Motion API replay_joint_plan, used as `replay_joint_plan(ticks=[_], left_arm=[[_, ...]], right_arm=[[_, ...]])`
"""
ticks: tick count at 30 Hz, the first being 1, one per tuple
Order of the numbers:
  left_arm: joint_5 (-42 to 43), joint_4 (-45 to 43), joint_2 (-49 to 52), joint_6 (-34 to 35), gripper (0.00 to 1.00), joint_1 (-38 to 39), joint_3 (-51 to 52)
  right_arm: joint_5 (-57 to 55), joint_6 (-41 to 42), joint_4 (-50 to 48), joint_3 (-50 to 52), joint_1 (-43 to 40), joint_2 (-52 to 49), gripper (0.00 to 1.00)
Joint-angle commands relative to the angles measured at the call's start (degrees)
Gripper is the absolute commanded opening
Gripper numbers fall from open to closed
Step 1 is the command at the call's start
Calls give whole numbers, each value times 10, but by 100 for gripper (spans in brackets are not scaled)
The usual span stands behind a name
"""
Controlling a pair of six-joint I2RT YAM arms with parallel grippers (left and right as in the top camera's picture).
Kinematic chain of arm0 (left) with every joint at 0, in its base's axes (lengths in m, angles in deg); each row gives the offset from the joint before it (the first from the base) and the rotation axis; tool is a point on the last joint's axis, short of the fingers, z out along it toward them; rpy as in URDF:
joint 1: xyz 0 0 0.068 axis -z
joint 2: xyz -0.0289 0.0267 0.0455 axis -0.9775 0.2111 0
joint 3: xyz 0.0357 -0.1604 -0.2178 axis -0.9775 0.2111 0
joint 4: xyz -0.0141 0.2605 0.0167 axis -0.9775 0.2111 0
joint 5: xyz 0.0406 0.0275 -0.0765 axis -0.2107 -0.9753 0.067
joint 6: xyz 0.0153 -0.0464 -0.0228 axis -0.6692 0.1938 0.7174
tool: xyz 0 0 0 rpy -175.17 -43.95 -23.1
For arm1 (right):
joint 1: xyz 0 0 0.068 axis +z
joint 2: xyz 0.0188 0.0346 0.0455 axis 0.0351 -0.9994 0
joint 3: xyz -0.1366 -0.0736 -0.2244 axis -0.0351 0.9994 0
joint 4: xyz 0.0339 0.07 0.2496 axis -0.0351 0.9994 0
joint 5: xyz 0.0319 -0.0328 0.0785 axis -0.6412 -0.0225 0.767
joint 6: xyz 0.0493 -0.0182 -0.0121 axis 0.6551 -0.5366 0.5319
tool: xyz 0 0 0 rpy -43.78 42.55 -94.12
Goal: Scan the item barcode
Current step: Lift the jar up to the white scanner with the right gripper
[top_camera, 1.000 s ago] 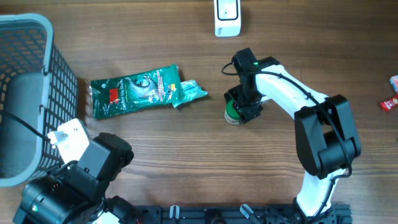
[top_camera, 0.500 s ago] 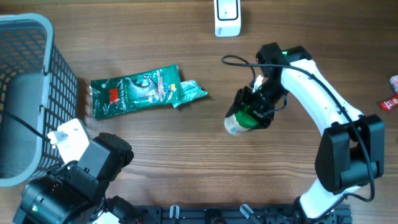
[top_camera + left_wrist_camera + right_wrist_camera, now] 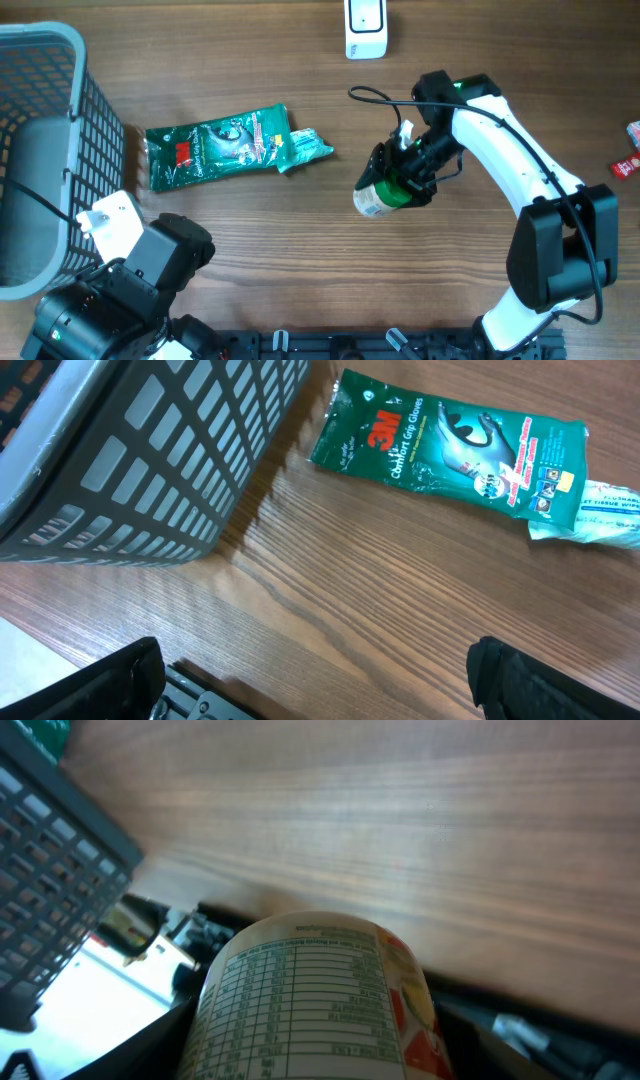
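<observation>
The green-lidded white cylindrical tub (image 3: pixel 376 198) has tipped leftward, clamped in the right end effector (image 3: pixel 403 177); the left end effector (image 3: pixel 320 685) gapes empty.

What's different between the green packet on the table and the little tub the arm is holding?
The green packet is flat; the tub is rounded. The packet lies untouched on the table; the tub is clamped in the right gripper, tipped sideways. The packet is the longer of the two. Both carry printed text and some green.
</observation>
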Motion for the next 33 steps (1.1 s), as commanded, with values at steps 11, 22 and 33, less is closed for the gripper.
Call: replay_joint_plan(ticks=[11, 22, 33], left_arm=[[-10, 0, -1, 12, 100, -4, 0], [-10, 0, -1, 12, 100, -4, 0], [-10, 0, -1, 12, 100, -4, 0]], right_arm=[[-49, -103, -225, -9, -2, 7, 54], [-200, -168, -479, -9, -12, 75, 53], [-340, -208, -852, -8, -12, -55, 56]])
